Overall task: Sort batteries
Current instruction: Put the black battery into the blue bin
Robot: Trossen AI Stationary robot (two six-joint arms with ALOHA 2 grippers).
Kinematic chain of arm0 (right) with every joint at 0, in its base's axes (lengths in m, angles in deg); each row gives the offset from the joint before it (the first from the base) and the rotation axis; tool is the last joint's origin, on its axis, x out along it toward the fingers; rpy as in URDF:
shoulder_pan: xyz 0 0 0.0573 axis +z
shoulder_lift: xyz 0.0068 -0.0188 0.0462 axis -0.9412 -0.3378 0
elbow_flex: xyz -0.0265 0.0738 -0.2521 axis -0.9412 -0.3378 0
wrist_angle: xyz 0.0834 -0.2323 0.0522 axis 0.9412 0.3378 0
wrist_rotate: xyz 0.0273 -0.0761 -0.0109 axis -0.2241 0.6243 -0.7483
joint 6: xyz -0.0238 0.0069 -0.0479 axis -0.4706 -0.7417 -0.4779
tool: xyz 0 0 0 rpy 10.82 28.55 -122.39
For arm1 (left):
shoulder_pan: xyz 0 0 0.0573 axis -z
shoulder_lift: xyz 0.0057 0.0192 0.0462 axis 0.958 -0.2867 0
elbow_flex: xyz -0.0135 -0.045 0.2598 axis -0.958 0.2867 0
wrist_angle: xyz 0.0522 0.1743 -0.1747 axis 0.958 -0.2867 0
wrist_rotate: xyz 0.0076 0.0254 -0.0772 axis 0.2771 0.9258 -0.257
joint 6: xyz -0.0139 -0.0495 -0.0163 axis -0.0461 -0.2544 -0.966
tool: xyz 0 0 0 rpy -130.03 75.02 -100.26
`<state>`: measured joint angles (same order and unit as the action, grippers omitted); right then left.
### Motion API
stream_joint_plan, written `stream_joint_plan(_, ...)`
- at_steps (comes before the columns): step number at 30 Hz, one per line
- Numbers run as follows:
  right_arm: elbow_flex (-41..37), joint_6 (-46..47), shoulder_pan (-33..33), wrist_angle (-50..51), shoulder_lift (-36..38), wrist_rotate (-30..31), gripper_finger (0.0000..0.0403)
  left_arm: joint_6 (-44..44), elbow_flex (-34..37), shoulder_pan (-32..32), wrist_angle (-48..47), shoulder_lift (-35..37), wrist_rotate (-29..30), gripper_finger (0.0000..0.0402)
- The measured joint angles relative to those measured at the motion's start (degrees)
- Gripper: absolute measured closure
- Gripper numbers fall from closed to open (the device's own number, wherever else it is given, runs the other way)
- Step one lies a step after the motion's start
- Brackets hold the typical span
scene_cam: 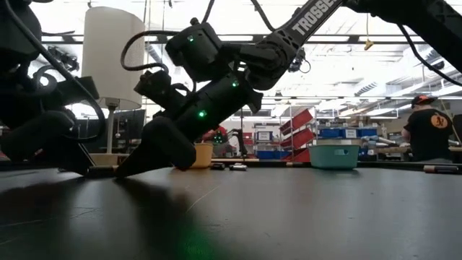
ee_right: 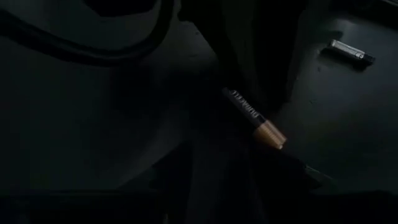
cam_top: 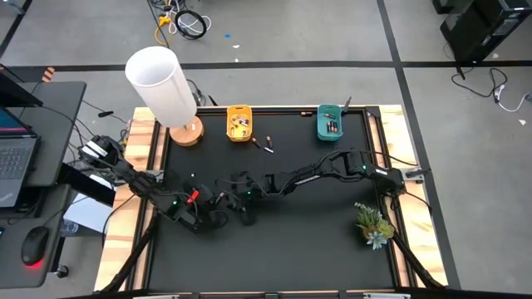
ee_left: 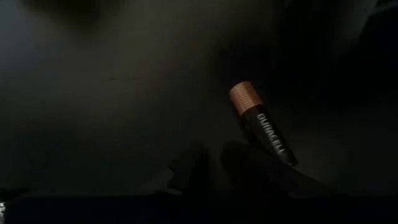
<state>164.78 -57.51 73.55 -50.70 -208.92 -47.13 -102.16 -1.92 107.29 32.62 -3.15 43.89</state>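
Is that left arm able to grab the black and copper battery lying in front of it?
Probably yes. The left gripper is low on the mat with the Duracell battery just past its fingertips and nothing between. The right gripper crowds close beside it, though, and might get in the way.

You have a white lamp [cam_top: 162, 83] at the table's back-left corner and a small plant [cam_top: 373, 224] near its right edge.

Both arms stretched low over the table's near-centre, left pincer [cam_top: 218, 218] and right pincer [cam_top: 247, 218] close together, tips down.
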Motion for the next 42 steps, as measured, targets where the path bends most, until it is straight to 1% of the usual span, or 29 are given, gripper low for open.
stream_joint_plan(4,0.04,-0.5,1.03,0.35,0.0,1.76,0.0226,2.13,0.03,0.1,1.31,-0.01,-0.21,0.0291)
stream_joint_plan(8,0.11,-1.71,1.95,1.01,0.24,3.88,0.0225,7.94,0.04,0.13,4.99,-0.04,-1.15,0.0291)
stream_joint_plan(12,0.14,-1.75,2.94,2.35,1.07,3.14,0.0227,11.87,0.04,0.17,6.95,-0.04,-1.55,0.0291)
stream_joint_plan(14,0.58,-2.43,3.16,2.3,1.21,1.78,0.0228,13.78,0.04,0.17,7.78,-0.04,-1.6,0.0291)
stream_joint_plan(18,0.74,-4.05,2.98,2.53,1.29,1.73,0.0228,17.37,0.04,0.17,9.85,-0.07,-1.79,0.0291)
stream_joint_plan(22,0.74,-5.11,2.75,3.65,1.29,1.8,0.0228,18.05,0.04,0.17,10.36,-0.04,-1.97,0.0291)
stream_joint_plan(25,0.78,-4.78,1.91,5.62,1.3,-0.09,0.0229,19.13,0.04,0.17,10.67,-0.04,-2.0,0.0291)
stream_joint_plan(28,0.89,-1.25,0.33,8.06,1.44,-4.76,0.0234,19.17,0.04,0.17,11.0,-0.04,-2.13,0.0291)
stream_joint_plan(31,0.96,1.91,-0.78,9.8,1.48,-8.53,0.0248,19.17,0.04,0.2,11.07,-0.04,-2.36,0.0291)
stream_joint_plan(33,1.03,2.03,-0.93,11.44,1.64,-8.82,0.0266,19.17,0.04,0.2,11.07,-0.04,-2.36,0.0291)
stream_joint_plan(35,1.09,1.94,-0.95,12.77,1.77,-8.66,0.029,19.17,0.04,0.2,11.09,-0.04,-2.51,0.0291)
stream_joint_plan(39,1.07,1.91,-0.94,14.21,1.85,-8.59,0.0354,19.17,0.04,0.2,11.07,-0.04,-2.51,0.0291)
stream_joint_plan(42,1.01,1.61,-0.39,14.39,1.86,-6.51,0.0355,19.15,0.04,0.2,11.07,-0.04,-2.51,0.0291)
